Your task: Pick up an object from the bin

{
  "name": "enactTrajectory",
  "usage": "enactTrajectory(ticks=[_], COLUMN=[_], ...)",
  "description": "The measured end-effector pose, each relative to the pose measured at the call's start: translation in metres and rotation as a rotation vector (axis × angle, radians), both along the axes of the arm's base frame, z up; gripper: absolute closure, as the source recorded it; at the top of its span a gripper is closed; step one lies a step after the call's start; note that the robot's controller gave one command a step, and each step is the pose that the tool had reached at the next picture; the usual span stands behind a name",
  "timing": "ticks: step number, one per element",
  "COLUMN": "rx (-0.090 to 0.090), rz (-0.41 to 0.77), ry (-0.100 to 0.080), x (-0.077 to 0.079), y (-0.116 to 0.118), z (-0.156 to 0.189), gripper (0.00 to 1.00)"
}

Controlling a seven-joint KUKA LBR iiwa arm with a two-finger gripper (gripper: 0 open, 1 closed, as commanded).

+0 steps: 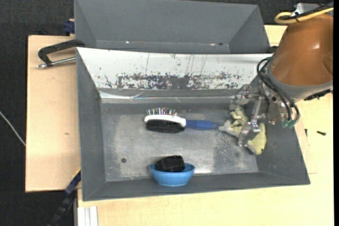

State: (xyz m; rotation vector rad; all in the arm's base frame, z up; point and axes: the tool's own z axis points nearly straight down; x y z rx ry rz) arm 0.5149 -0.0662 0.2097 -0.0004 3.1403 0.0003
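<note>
From where I stand, the gripper [247, 132] is low in the grey metal bin [90, 114], right down on a pale yellow, crumpled, soft-looking lump [258, 143]. The lump lies directly under and around it, close to the bin wall on the arm's side. Whether the gripper is spread or pressed together I cannot tell, because the wrist hardware and the lump itself hide that.

If a grasp is being set here, I would say the gripper needs to sit deep enough to catch a real fold of the material, not just a loose edge. The lift should then go straight up, away from the nearby wall.

Beyond the gripper, away from the arm, lies a hairbrush with a white head, dark bristles and a blue plastic handle [167, 123]. The handle end points at the gripper and stops just short of the lump, so a sideways drag could nudge it.

Further off, toward the bin's front wall, a round blue plastic bowl [172, 177] holds a small black object [170, 163], well apart from the gripper.

The lump looks longest on a diagonal, running from beside the brush handle, under the gripper, toward the arm-side front corner. It has no clear front or back end.
</note>
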Motion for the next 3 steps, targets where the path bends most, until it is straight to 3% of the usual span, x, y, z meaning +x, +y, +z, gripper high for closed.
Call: enactTrajectory(ticks=[1, 2, 3], rx=[0.001, 0.0, -0.004], rz=[0.344, 0.342, 0.72], ry=[-0.003, -0.007, -0.011], x=[0.058, 0.059, 0.056], y=[0.059, 0.058, 0.053], z=[-0.139, -0.136, 0.027], gripper=[0.0, 1.0, 1.0])
